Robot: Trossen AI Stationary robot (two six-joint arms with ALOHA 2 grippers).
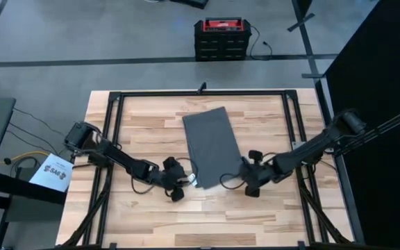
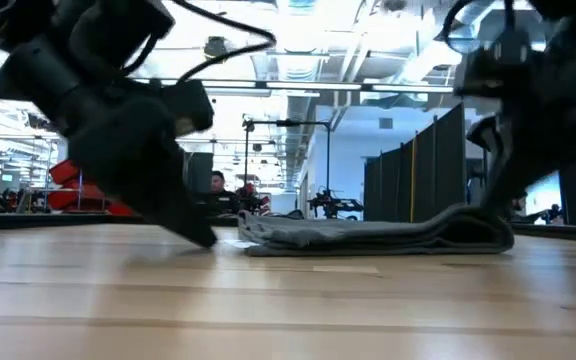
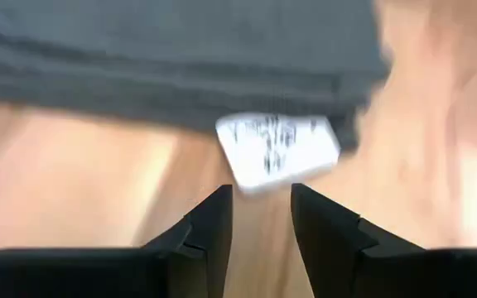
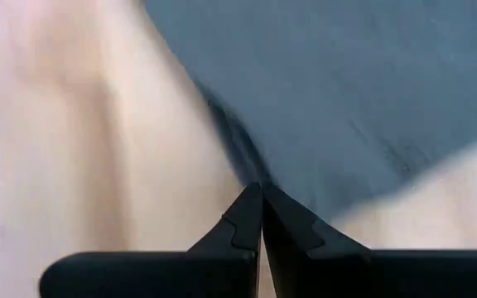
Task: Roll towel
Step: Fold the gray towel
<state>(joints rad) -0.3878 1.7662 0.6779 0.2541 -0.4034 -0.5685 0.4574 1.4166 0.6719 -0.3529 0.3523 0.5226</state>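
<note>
Towel (image 1: 212,147): lying flat; white tag (image 3: 277,149), print illegible. Left gripper (image 3: 261,217) hovering slightly parted, empty, beside tag. Right gripper (image 4: 262,217) resting closed at the towel's edge.

White tag (image 3: 277,151) print — blurred, unreadable.

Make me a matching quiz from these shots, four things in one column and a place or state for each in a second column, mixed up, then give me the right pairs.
Things
1. towel
2. tag
3. left hand
4. right hand

Places or states
A. fingers pressed together, at the towel's near right corner
B. small and white, at the towel's edge
C. fingers slightly apart, pointing at the tag
D. dark grey, folded flat on the table

Pairs: 1-D, 2-B, 3-C, 4-A
</note>
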